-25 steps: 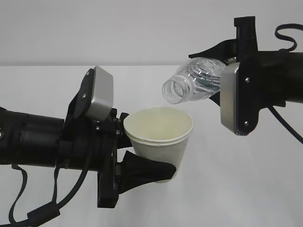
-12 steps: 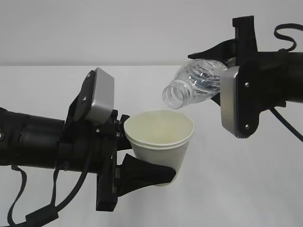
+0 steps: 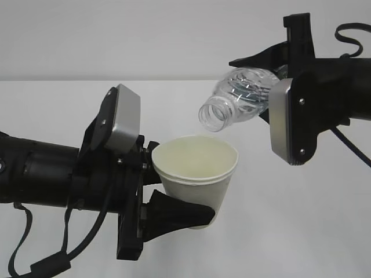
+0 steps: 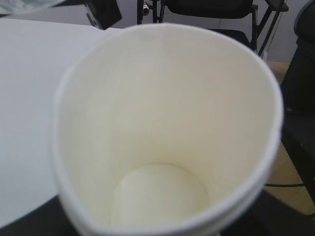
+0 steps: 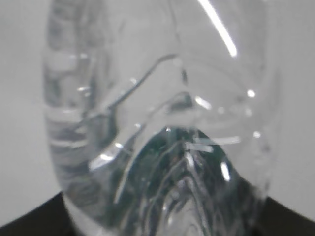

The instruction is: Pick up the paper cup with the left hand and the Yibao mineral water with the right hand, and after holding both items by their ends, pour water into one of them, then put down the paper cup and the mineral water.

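My left gripper (image 3: 190, 198) is shut on the paper cup (image 3: 197, 168), which it holds upright by its lower part above the table. The cream-white cup fills the left wrist view, where the paper cup (image 4: 167, 123) shows a pale inside and bottom. My right gripper (image 3: 264, 87) is shut on the Yibao mineral water (image 3: 236, 99) at its base end. The clear bottle lies tilted, with its open mouth pointing down-left just above the cup's far rim. No stream of water shows between them. The bottle (image 5: 162, 123) fills the right wrist view and hides all but the fingers' dark edges in the lower corners.
A white table (image 3: 301, 220) lies below both arms, with a plain pale wall behind. Black chairs (image 4: 206, 14) stand beyond the table's far edge in the left wrist view. Cables hang from both arms.
The right gripper has risen a little with the bottle, and the bottle's mouth has dipped slightly. The cup has sunk a touch. Both grips are unchanged.
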Controlling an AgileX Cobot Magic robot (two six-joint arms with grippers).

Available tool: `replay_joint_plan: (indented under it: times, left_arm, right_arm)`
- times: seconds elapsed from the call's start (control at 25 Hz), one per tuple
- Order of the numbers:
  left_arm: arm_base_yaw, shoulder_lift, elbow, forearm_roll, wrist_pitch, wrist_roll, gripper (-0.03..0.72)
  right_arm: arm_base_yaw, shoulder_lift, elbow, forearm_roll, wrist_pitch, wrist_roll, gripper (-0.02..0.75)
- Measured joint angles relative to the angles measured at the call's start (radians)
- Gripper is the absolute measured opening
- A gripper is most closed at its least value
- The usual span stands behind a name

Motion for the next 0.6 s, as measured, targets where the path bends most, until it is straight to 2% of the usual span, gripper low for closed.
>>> replay_joint_plan:
  times: [0.6]
  left_arm:
    - [0.0, 0.0, 0.0, 0.005, -0.006, 0.0, 0.43]
  right_arm:
    - [0.0, 0.0, -0.014, 0.001, -0.002, -0.051, 0.417]
